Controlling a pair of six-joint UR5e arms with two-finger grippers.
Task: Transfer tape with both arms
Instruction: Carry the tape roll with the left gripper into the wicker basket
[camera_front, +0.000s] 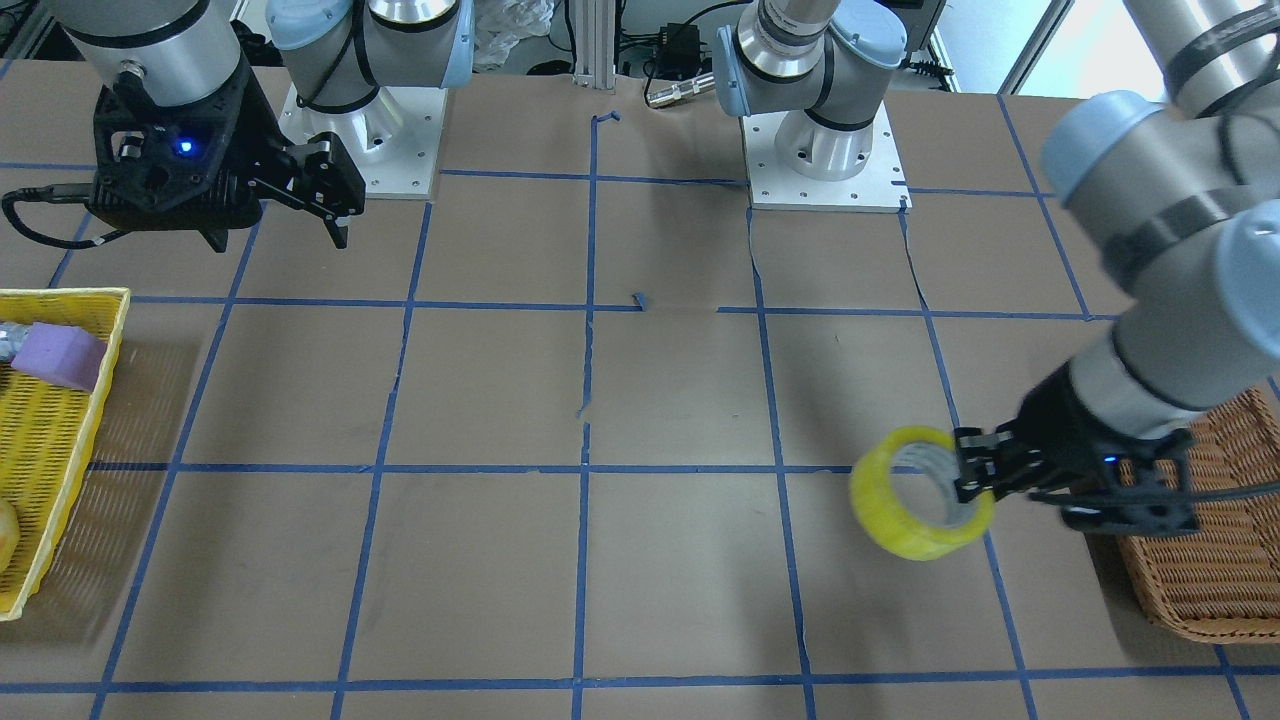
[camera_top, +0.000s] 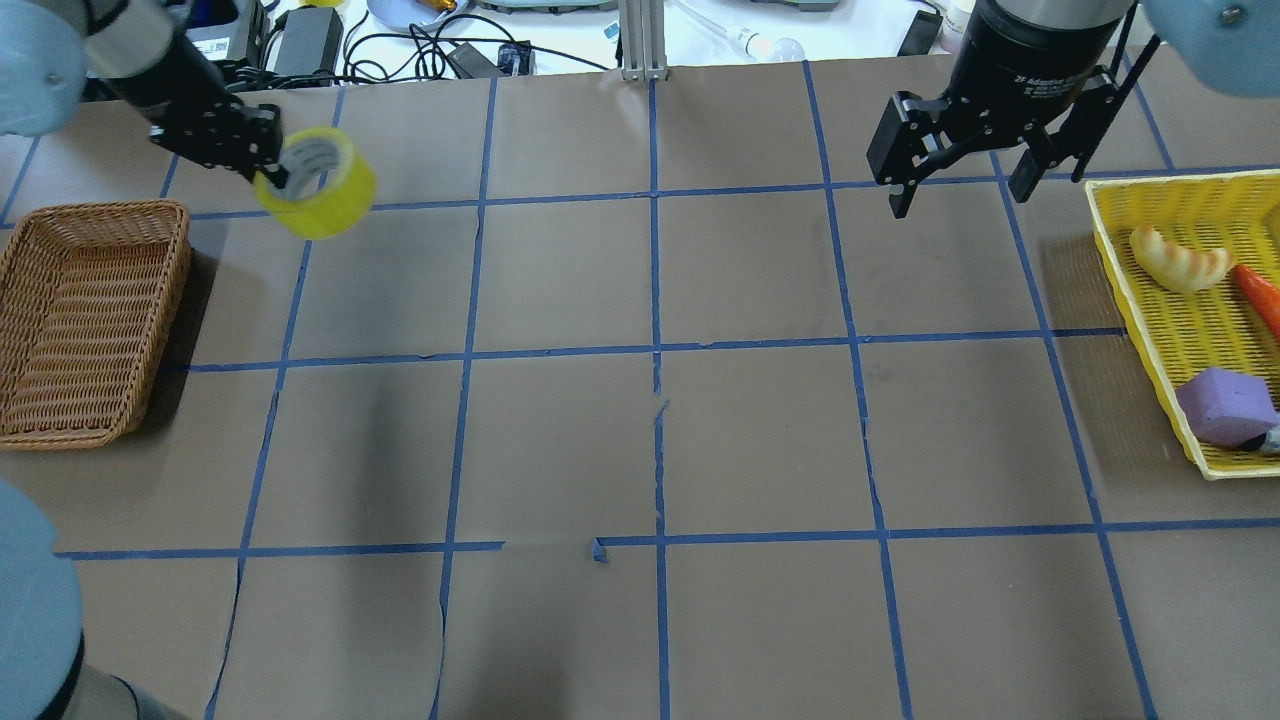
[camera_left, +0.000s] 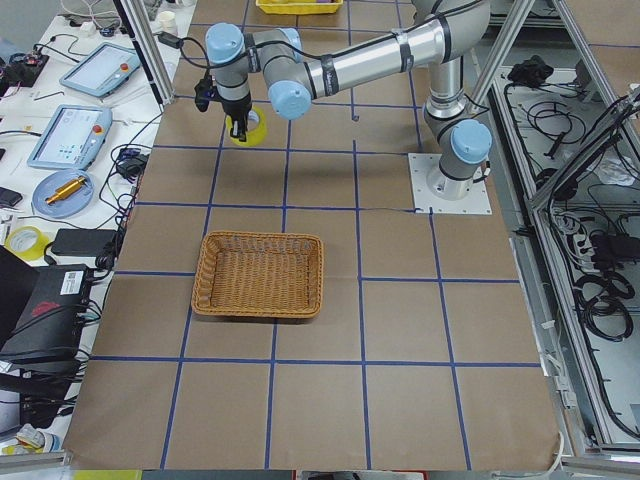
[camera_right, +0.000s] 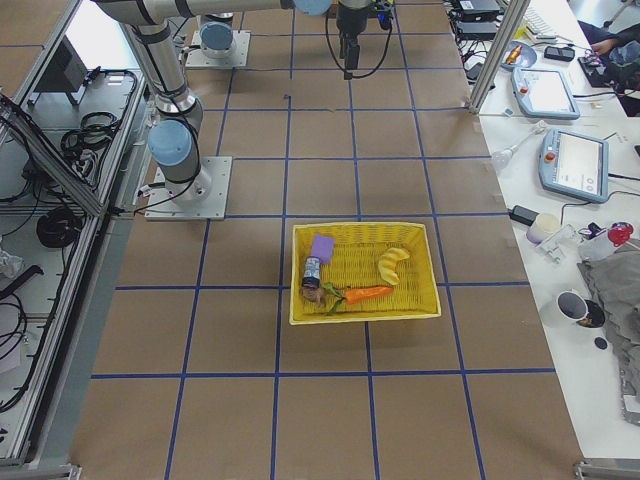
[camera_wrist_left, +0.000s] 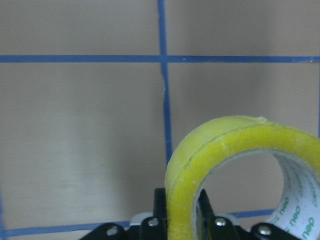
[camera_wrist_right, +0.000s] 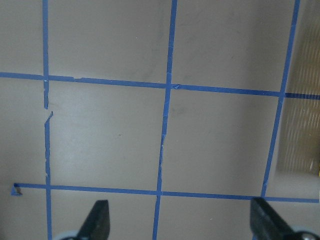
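Observation:
The tape (camera_top: 318, 185) is a yellow roll with a white core. My left gripper (camera_top: 272, 172) is shut on its rim and holds it above the table near the far left, beside the wicker basket. The front view shows the same grasp: the gripper (camera_front: 975, 476) pinches the tape (camera_front: 915, 495). In the left wrist view the tape (camera_wrist_left: 235, 160) fills the lower right, its wall pinched between the fingers (camera_wrist_left: 157, 220). My right gripper (camera_top: 960, 195) is open and empty, hanging over the far right of the table; it also shows in the front view (camera_front: 285, 232) and the right wrist view (camera_wrist_right: 185, 225).
A brown wicker basket (camera_top: 88, 320) sits at the left edge; it also shows in the front view (camera_front: 1215, 560). A yellow basket (camera_top: 1150, 330) at the right edge holds a purple sponge (camera_top: 1225, 405), a bread-like piece and other items. Blue tape lines grid the brown table.

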